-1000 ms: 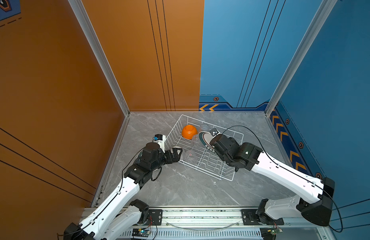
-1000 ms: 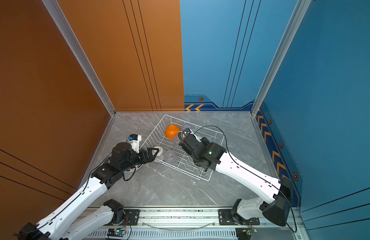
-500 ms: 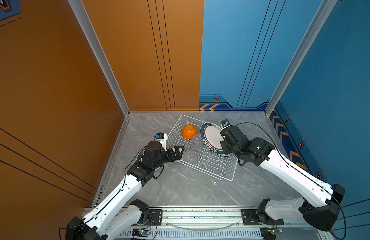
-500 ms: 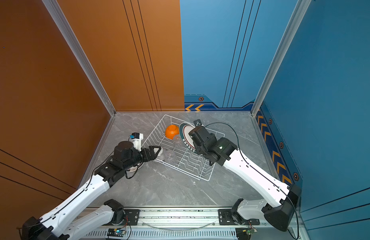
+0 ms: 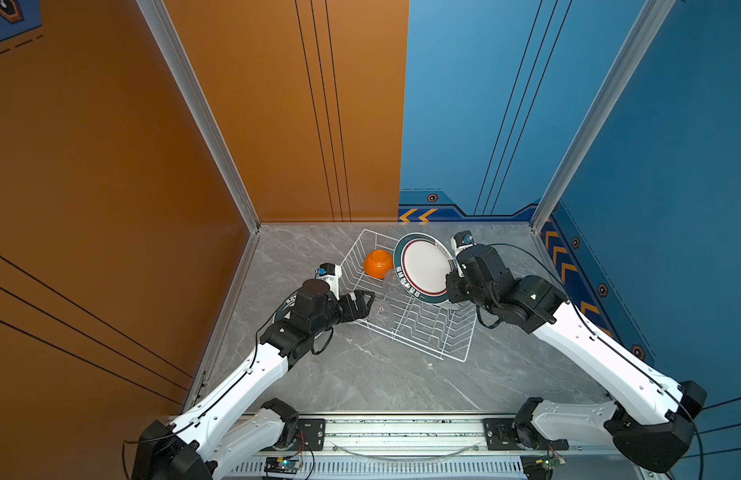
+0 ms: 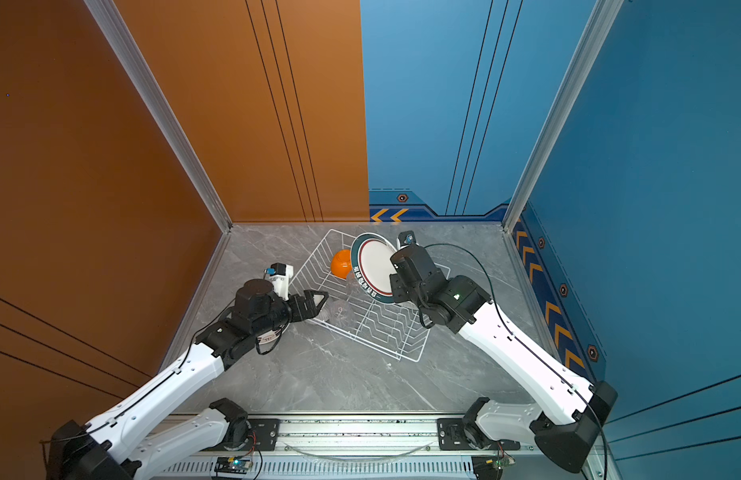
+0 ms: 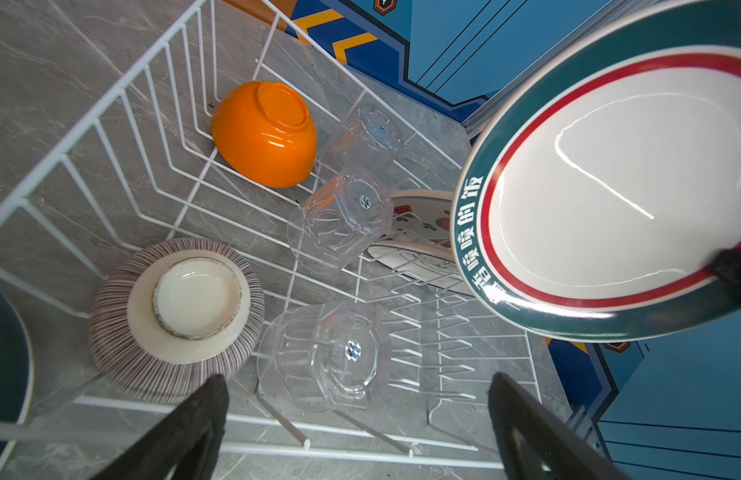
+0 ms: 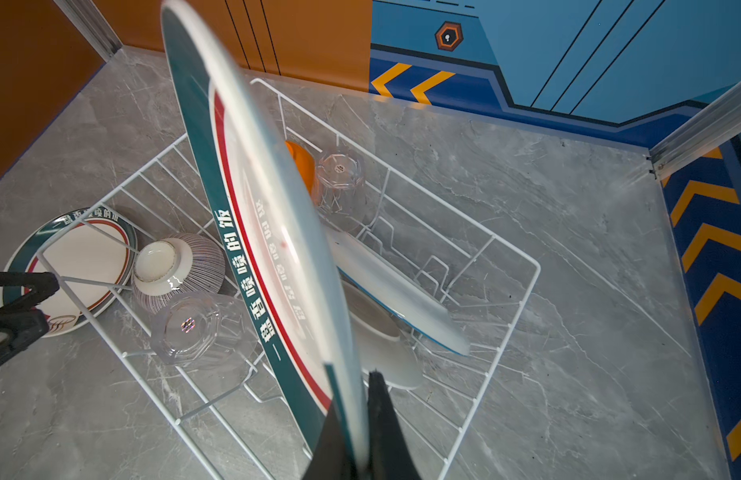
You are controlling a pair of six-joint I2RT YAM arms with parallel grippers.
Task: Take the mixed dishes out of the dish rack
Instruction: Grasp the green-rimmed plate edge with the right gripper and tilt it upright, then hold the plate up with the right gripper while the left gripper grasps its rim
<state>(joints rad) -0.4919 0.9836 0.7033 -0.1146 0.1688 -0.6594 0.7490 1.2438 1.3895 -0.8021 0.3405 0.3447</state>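
My left gripper (image 5: pixel 365 306) hangs with its fingers spread wide and nothing between them, at the left end of the dish rack (image 5: pixel 418 344). Under that arm a teal-rimmed plate (image 8: pixel 78 266) lies flat on the table. Inside the rack, upside down, sit a striped bowl (image 7: pixel 173 316), a glass (image 7: pixel 327 353) nearest my fingers, and an orange bowl (image 5: pixel 378 263). A watermelon plate (image 7: pixel 418 220) leans there too. Further right, my right gripper (image 8: pixel 356 419) pinches the rim of a second teal-rimmed plate (image 5: pixel 422 268), held on edge over the rack.

The left gripper (image 7: pixel 358 380), jaws wide apart, hangs near a clear glass (image 7: pixel 339 353) beside the striped bowl (image 7: pixel 177 316) in the dish rack (image 7: pixel 96 120).
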